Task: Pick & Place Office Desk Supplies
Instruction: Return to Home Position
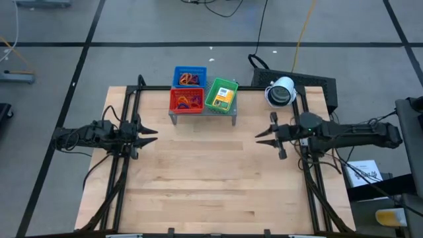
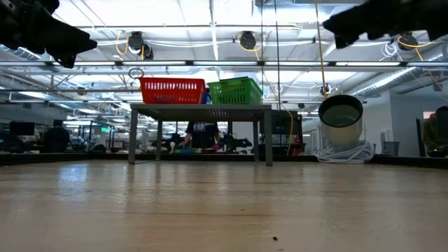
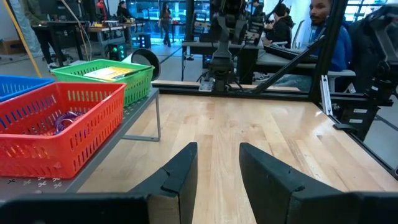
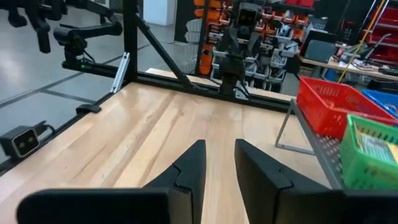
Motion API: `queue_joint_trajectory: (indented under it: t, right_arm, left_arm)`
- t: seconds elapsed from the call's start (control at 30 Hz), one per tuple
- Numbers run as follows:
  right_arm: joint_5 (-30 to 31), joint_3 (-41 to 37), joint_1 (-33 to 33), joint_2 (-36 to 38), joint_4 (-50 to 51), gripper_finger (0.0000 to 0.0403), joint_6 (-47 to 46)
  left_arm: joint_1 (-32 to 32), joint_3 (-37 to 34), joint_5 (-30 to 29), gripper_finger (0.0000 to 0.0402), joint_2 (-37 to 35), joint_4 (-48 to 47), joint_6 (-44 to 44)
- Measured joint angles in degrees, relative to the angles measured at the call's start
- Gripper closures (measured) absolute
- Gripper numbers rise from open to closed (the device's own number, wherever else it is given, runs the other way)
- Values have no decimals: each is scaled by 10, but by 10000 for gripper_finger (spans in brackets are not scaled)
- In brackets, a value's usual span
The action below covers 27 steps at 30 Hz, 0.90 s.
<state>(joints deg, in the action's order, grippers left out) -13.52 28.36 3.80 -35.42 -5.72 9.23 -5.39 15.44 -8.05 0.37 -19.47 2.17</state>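
A grey perforated shelf [image 1: 201,114] stands at the table's far middle and carries three mesh baskets. The green basket [image 1: 221,96] holds a yellow-orange packet [image 3: 112,73]. The red basket [image 1: 187,100] and the blue basket [image 1: 189,76] hold rubber-band loops [image 1: 188,101]. My left gripper [image 1: 151,135] hovers above the table's left side, pointing level toward the right, open and empty. My right gripper [image 1: 261,134] hovers on the right side, facing it, open with nothing between its fingers [image 4: 189,165].
A round white-and-black device [image 1: 281,91] sits at the back right on a coil of cable, beside a black box [image 1: 317,86]. Bare wooden tabletop [image 1: 211,172] lies between the two grippers and toward the near edge. People sit in the room beyond.
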Motion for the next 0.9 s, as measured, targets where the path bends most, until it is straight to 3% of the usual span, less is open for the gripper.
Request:
queue_joint_trajectory:
  t: [0.4, 0.9]
  right_arm:
    - [0, -134, 0, 181, 18, 342, -28]
    - [31, -220, 1, 321, -3, 342, -70]
  left_arm:
    - [0, 0, 0, 273, 0, 0, 0]
    - [0, 0, 0, 273, 0, 0, 0]
